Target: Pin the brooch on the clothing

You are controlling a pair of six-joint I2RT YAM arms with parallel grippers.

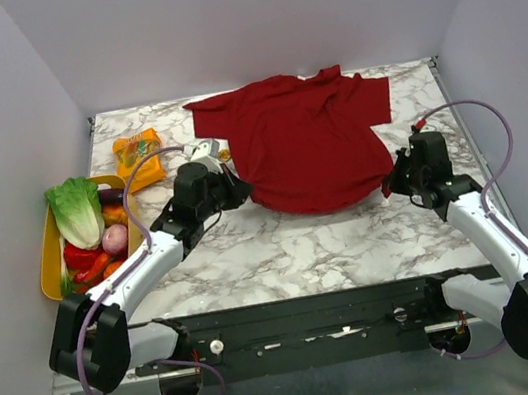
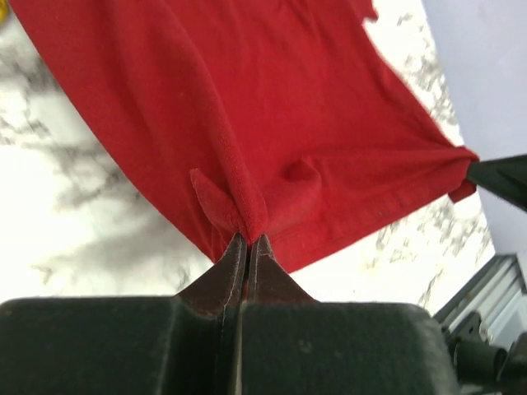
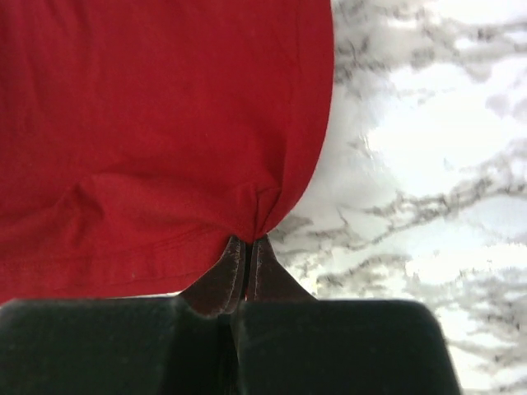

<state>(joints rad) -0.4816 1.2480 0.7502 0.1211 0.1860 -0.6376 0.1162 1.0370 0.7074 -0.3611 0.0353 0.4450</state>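
Note:
The dark red T-shirt [image 1: 305,140] lies spread on the marble table, collar toward the back wall. My left gripper [image 1: 239,192] is shut on a pinch of its near left hem [image 2: 247,218]. My right gripper [image 1: 390,184] is shut on its near right hem corner [image 3: 262,216]. The shirt also fills the left wrist view [image 2: 272,107] and the right wrist view [image 3: 156,123]. A tiny yellow spot, apparently the brooch [image 1: 224,152], lies on the table just left of the shirt, behind my left gripper. It is too small to make out.
An orange snack packet [image 1: 138,156] lies at the back left. A yellow tray [image 1: 47,259] with lettuce [image 1: 77,211] and other toy vegetables stands at the left edge. White walls close off the back and sides. The right gripper's tip shows in the left wrist view [image 2: 502,177].

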